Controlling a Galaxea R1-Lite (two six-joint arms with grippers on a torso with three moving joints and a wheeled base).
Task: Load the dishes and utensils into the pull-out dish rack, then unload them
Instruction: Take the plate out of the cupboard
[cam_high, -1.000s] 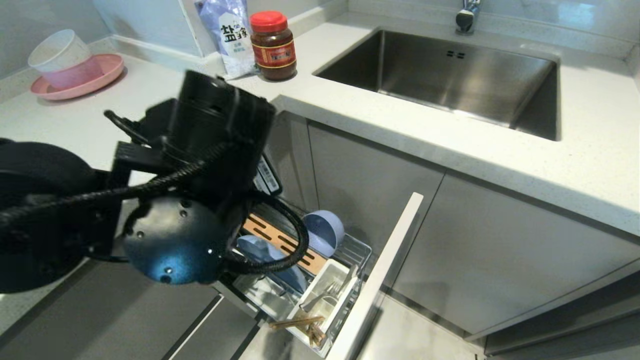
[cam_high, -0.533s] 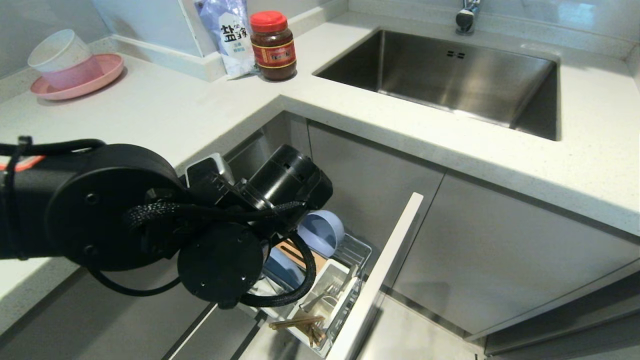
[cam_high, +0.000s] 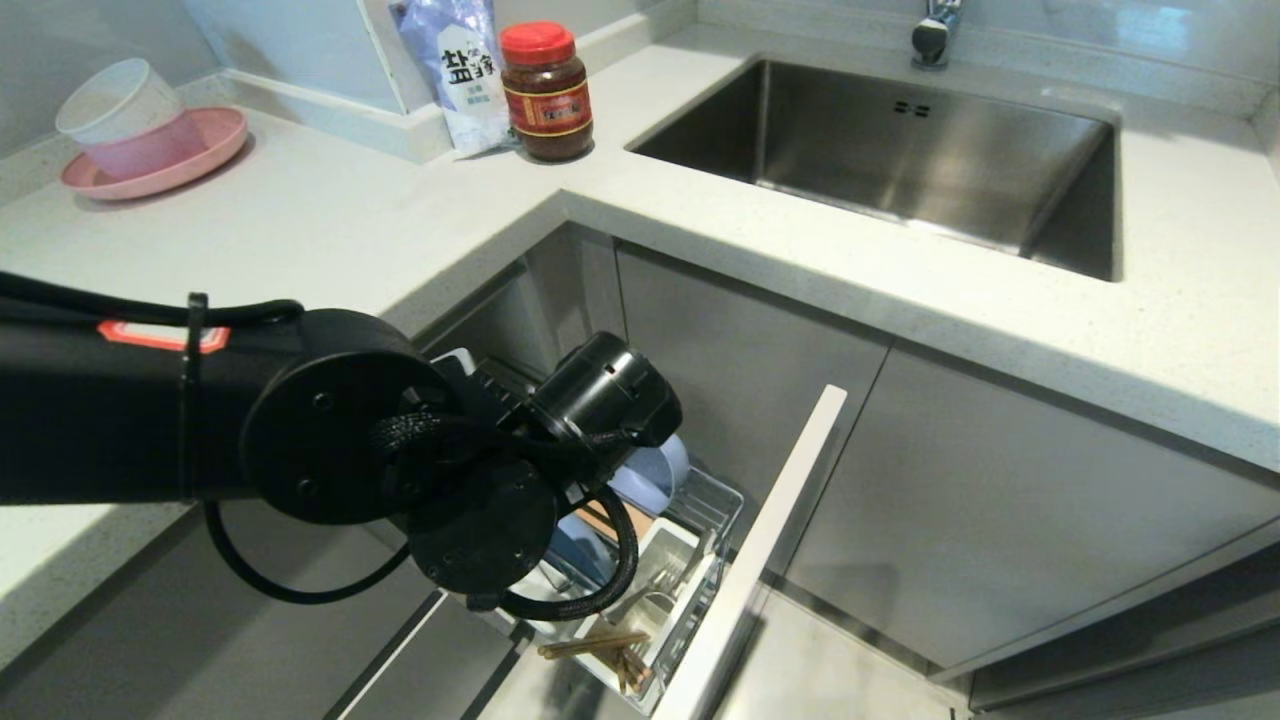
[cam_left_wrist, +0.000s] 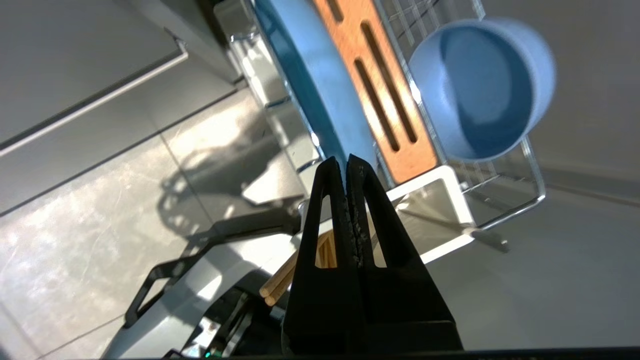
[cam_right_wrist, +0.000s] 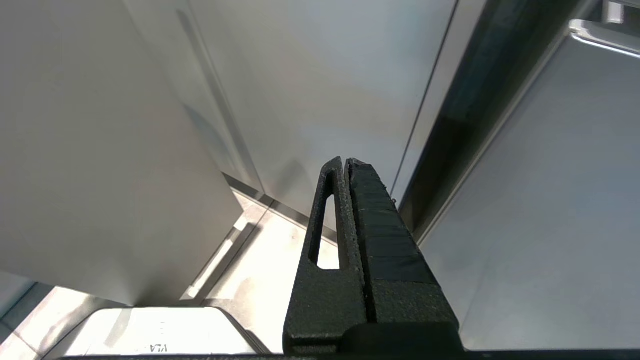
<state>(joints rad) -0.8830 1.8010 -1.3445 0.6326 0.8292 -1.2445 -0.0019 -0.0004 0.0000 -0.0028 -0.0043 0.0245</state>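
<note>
The pull-out dish rack (cam_high: 722, 497) stands drawn out under the worktop, its grey front panel (cam_high: 765, 540) to the right. A light-blue bowl (cam_left_wrist: 480, 90) and a light-blue plate (cam_left_wrist: 320, 100) on edge flank its slotted wooden strip (cam_left_wrist: 380, 90). The white caddy (cam_left_wrist: 450, 175) holds wooden chopsticks (cam_high: 595, 645) and silver cutlery (cam_high: 650, 590). My left gripper (cam_left_wrist: 346, 160) hangs shut and empty just above the rack, tips over the plate's edge near the caddy. In the head view my left arm (cam_high: 330, 440) hides its fingers and part of the bowl (cam_high: 655, 470). My right gripper (cam_right_wrist: 345, 161) is shut and parked low by the cabinet fronts.
The worktop edge (cam_high: 700, 260) overhangs the rack. On the worktop are a steel sink (cam_high: 900, 150), a red-lidded jar (cam_high: 545, 95), a salt bag (cam_high: 460, 70), and a pink plate with stacked bowls (cam_high: 150, 140). Tiled floor (cam_high: 830, 670) lies beside the front panel.
My left arm has swung down from beside the worktop towards the rack, its wrist turning, and now covers part of the bowl and plate. The things in the rack have not moved.
</note>
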